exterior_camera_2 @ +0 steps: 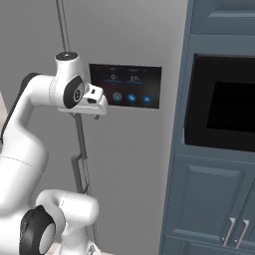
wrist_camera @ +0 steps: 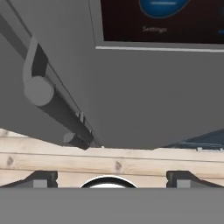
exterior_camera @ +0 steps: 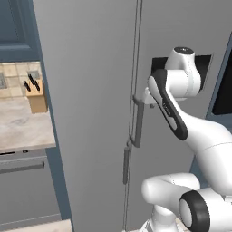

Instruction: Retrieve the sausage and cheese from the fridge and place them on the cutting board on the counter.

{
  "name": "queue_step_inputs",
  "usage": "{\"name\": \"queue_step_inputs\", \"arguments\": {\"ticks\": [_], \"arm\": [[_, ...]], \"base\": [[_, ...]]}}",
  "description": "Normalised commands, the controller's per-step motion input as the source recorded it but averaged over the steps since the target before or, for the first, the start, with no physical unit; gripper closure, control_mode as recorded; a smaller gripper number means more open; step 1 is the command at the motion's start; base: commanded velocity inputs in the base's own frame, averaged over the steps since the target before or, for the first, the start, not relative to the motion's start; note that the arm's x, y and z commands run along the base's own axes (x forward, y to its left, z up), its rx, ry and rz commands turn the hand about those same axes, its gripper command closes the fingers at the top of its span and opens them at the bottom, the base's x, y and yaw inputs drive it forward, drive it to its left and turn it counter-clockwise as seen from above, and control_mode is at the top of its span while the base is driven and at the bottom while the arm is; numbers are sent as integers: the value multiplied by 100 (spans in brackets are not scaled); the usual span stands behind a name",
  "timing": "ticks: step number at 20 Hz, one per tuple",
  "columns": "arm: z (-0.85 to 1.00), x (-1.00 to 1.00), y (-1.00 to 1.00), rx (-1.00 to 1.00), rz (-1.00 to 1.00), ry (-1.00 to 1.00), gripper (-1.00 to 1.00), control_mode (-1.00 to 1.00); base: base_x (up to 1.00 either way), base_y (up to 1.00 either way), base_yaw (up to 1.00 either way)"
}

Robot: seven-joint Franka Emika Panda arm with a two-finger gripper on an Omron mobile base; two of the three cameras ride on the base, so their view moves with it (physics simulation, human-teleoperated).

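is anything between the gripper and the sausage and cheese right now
Yes. Both doors of the fridge are shut, so the food inside is hidden behind them. The gripper is open, close by the right door's handle but not closed on it.

arm (exterior_camera: 199, 131): glossy white rounded shells | joints: dark grey-black caps and bands | pincer (wrist_camera: 112, 178): two small dark tips

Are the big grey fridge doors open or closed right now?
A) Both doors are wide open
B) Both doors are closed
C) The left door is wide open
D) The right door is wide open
B: both doors of the fridge sit flush, with only a thin seam between them, nothing of the inside shows, and the hand is open near the right door's handle.
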Motion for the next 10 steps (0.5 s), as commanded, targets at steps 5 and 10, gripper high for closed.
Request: {"name": "queue_step_inputs", "arguments": {"ticks": [5, 10], "arm": [[0, 0, 0, 0, 0, 0, -100, 100], [0, 0, 0, 0, 0, 0, -100, 100]], "base": [[-39, -2, 0], [-38, -2, 0]]}}
